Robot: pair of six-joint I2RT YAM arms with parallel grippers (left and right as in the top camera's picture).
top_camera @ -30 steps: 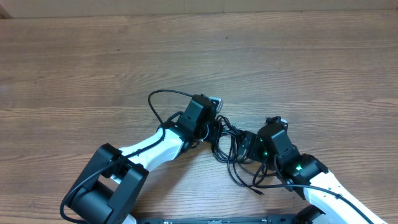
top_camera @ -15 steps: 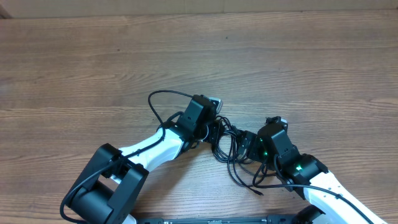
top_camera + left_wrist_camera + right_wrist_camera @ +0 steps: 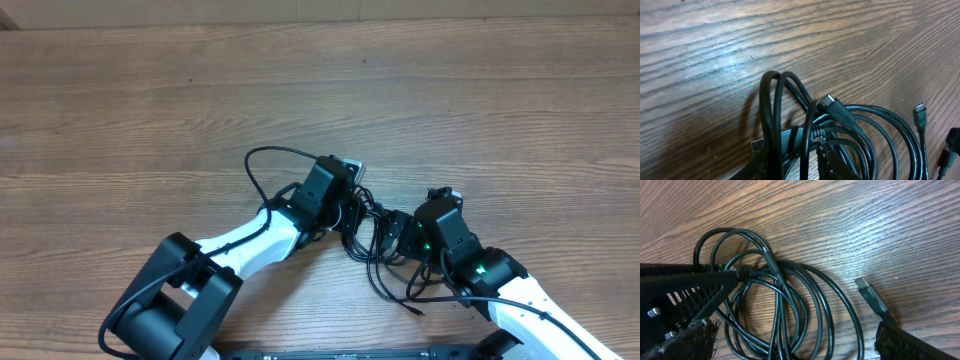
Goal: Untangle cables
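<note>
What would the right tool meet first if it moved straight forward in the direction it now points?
Most likely the cables: their black loops lie directly ahead of the open right tool, partly between its jaws. Height is unclear, so it might pass just above them.

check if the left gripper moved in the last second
Yes. In the overhead view the left gripper has shifted slightly toward the right gripper, which has stayed put by the cables.

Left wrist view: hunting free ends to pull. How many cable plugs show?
2: one plug atop the cables at centre, another plug near the right edge. Others may be hidden.
</note>
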